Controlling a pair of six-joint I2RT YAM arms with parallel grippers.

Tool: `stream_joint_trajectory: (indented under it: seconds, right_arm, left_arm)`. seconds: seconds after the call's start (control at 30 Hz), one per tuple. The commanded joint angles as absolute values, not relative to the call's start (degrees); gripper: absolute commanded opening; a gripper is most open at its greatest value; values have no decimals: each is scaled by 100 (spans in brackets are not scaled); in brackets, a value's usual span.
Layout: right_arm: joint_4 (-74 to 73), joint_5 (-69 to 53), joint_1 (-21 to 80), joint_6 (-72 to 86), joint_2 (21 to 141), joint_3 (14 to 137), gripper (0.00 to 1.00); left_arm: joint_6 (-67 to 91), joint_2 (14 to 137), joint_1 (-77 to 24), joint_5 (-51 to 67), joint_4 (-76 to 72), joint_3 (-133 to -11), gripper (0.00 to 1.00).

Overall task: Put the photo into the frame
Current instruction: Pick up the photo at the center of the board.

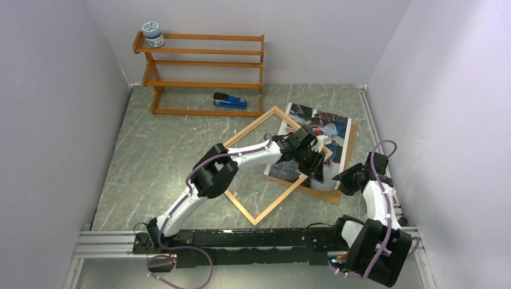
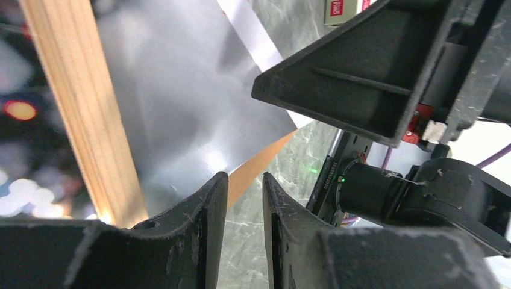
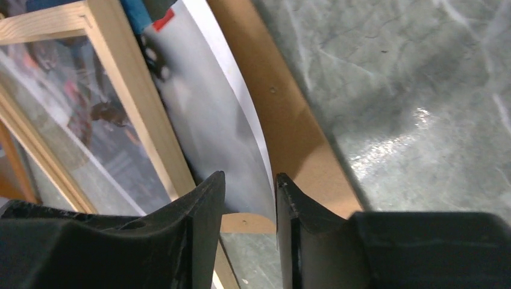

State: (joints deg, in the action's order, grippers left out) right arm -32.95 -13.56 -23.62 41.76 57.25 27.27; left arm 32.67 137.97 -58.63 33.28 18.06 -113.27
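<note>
Glossy photo [image 1: 328, 129], seemingly partly under light-wood frame [image 1: 250, 127]

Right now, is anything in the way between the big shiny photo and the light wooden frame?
Yes. The thin light wood frame lies partly on top of the glossy white-edged photo, one rail crossing it. Under the photo is a flat brown backing board.

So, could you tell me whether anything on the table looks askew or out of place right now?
Yes. The frame lies turned like a diamond, its right corner overlapping the photo rather than squared up with it. In the right wrist view the photo's near edge bows up off the brown backing board.
</note>
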Motion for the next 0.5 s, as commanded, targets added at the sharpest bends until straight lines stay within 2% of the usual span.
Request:
stream_joint_trajectory:
  seconds: [0.0, 0.17, 0.33, 0.4, 0.47]
  right_arm:
    - [-2816, -1889, -2364, 4495, 5612, 2537, 43]
    - [-2466, -1933, -2363, 4458, 5798, 2418, 43]
    - [-2131, -1870, -2364, 4408, 5940, 2478, 33]
    - [-1982, -1834, -2359, 4372, 5941, 2483, 22]
    - [-1908, -1831, -2364, 4333, 5978, 2551, 4]
  left_arm:
    - [3081, 13560, -5880, 3011, 1968, -11441, 33]
    - [3005, 13417, -5801, 2711, 2256, -11533, 34]
    - [3055, 13115, -5552, 2588, 2404, -11427, 34]
    - [3006, 12929, -5448, 2504, 2487, -11329, 34]
    - [2943, 12733, -5323, 2378, 2601, -11219, 35]
